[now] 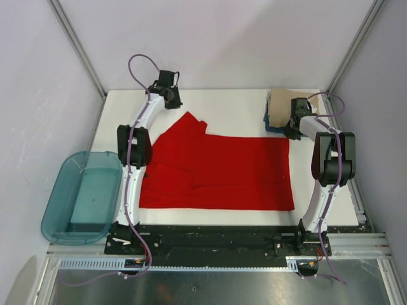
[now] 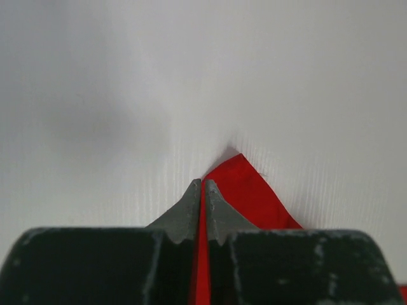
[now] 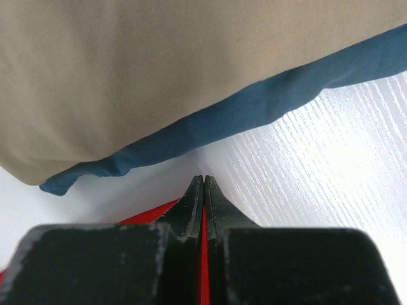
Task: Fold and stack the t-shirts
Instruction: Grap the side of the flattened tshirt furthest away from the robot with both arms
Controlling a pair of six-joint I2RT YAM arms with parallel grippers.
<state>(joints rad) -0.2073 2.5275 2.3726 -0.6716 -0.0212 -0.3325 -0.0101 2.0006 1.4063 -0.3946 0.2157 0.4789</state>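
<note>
The red shirt (image 1: 216, 171) lies flat mid-table (image 1: 235, 108), its long axis running 9 to 3 o'clock. The straight hem is at the 3 o'clock end, and one sleeve juts toward 11 o'clock from the other end. The tan shirt (image 1: 283, 101) sits folded on the blue shirt (image 1: 272, 127) at 1 o'clock, just beyond the red shirt's far right corner. The tub (image 1: 54, 203) hangs off the table's edge at 8 o'clock.

The left arm reaches up along the 9 o'clock side, then bends in toward 11 o'clock, with the left gripper (image 2: 202, 184) at the sleeve tip. Its fingers are pressed together, empty, above a peak of red cloth (image 2: 245, 190) – a thin red strip shows between them.

The right arm rises from 5 o'clock, then folds down, the right gripper (image 3: 203, 181) low at the hem's far corner. Its fingers are pinched tight on red fabric (image 3: 152, 213), just short of the blue edge (image 3: 267, 101) under the tan (image 3: 159, 63).
</note>
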